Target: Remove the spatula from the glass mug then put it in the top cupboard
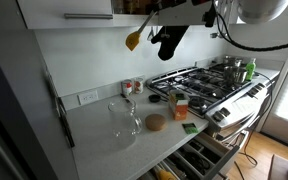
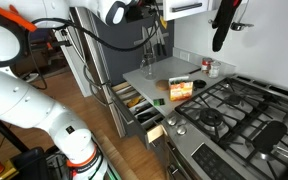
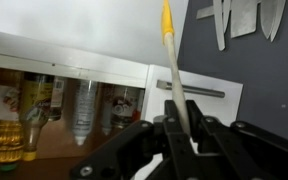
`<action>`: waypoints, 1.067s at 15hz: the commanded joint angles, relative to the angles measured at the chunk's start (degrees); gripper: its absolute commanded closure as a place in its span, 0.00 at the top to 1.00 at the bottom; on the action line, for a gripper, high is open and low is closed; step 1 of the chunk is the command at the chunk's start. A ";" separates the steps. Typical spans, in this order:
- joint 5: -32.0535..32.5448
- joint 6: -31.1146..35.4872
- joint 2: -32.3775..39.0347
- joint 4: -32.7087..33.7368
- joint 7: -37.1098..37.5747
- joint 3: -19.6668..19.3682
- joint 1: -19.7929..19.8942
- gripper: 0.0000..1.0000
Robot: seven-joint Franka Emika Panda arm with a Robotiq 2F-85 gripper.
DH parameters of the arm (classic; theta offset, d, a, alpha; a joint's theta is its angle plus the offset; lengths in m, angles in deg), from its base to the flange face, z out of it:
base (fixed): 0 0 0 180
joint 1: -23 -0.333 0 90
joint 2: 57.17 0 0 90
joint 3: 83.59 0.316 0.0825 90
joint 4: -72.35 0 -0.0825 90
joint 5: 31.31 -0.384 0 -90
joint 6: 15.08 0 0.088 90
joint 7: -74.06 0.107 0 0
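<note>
- A smooth, pale grey countertop (image 1: 94,130) runs along a white kitchen wall, with a steel gas hob (image 1: 209,85) topped by dark iron grates at its far end
- The glass mug (image 1: 125,118) stands upright on that counter: clear, round-bodied, with a side handle
- The spatula (image 3: 174,75) is up in the air in front of the top cupboard (image 1: 64,8), well above the mug; it is a thin, pale wooden stick ending in a yellow-orange blade
- The gripper (image 3: 179,125), black and blocky, has its fingers closed tight on the stick, with the blade end pointing away from the wrist
- The cupboard is flat and white outside, with a slim steel bar handle (image 1: 89,16), and brownish inside
- The wrist view looks into the cupboard, where bottles (image 3: 84,100) stand on the shelf; it also shows steel knife blades (image 3: 246,15) hanging against a dark wall
- Only the exterior views show the counter, the hob and the low drawer (image 2: 134,100) pulled out; in an exterior view the glossy white arm (image 2: 19,95) fills the near side
- Counted: one spatula, one mug, one round brown disc (image 1: 155,122) just beside the mug, one orange box (image 1: 180,105) and one open drawer; there are at least four bottles, too blurred to number exactly
</note>
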 commanded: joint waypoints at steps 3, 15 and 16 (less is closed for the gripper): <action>-7.85 8.30 -5.81 -3.13 -5.02 -7.15 -9.89 0.04; 1.45 34.17 0.76 0.07 -4.69 -21.43 -32.32 0.04; 2.33 35.48 2.30 0.56 -5.11 -21.66 -31.88 0.04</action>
